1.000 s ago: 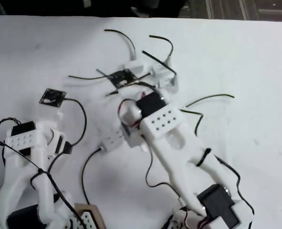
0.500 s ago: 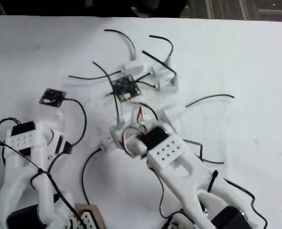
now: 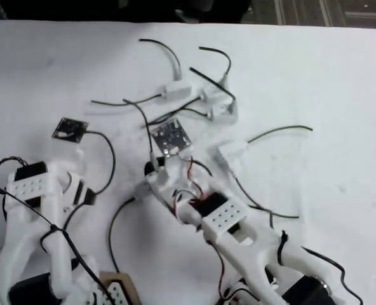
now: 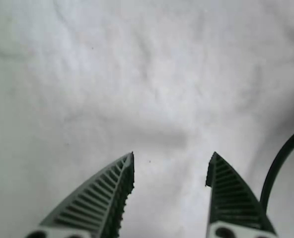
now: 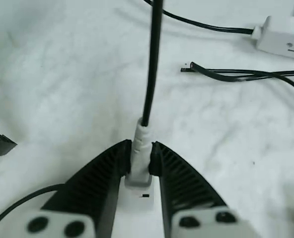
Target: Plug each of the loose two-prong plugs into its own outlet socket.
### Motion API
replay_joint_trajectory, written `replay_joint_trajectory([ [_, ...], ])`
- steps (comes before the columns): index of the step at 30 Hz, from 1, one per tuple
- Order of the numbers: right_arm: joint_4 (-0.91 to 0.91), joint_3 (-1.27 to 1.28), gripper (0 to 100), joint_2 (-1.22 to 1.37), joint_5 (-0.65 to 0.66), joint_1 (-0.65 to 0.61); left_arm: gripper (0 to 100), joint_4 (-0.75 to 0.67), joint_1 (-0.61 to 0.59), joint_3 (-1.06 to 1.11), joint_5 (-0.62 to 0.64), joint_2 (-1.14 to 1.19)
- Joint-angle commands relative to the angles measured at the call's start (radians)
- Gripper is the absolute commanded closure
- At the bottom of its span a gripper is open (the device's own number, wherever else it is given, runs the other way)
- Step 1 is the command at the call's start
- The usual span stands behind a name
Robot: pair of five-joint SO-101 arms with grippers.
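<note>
My right gripper [image 5: 139,151] is shut on a white two-prong plug [image 5: 138,166] whose black cord [image 5: 152,59] runs straight away from the jaws. The plug stands right over a white outlet socket [image 5: 143,198]; whether its prongs are seated is hidden. In the high view this gripper [image 3: 157,170] sits at the table's middle, with the cord [image 3: 147,124] arcing up behind it. My left gripper [image 4: 172,161] is open over bare white table, at the front left in the high view [image 3: 81,190]. Another white socket [image 5: 281,42] lies farther off.
Loose white sockets [image 3: 177,90] [image 3: 221,109] [image 3: 232,152] with black cords lie at the back middle. Two dark square boards [image 3: 170,136] [image 3: 70,129] are mounted on my arms. A black cord [image 4: 281,163] runs beside my left gripper.
My right arm has drawn back toward the front left with the plug, dragging its cord; the dark square board moved with the arm. The left arm has not moved.
</note>
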Motion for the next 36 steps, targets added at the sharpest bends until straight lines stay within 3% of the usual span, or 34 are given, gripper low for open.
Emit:
replay_joint_trajectory([
  [1, -0.076, -0.011, 98.2, 0.038, 0.011, -0.007, 75, -0.009, -0.001, 0.002, 0.002, -0.031],
  [7, -0.17, -0.011, 98.2, 0.166, 0.044, -0.002, 75, -0.009, -0.001, 0.002, 0.003, -0.031],
  [33, -0.056, 0.023, 98.2, 0.122, 0.048, 0.019, 75, -0.009, -0.001, 0.002, 0.002, -0.031],
  [36, -0.059, 0.063, 98.2, 0.114, 0.115, 0.018, 75, -0.009, -0.001, 0.002, 0.002, -0.031],
])
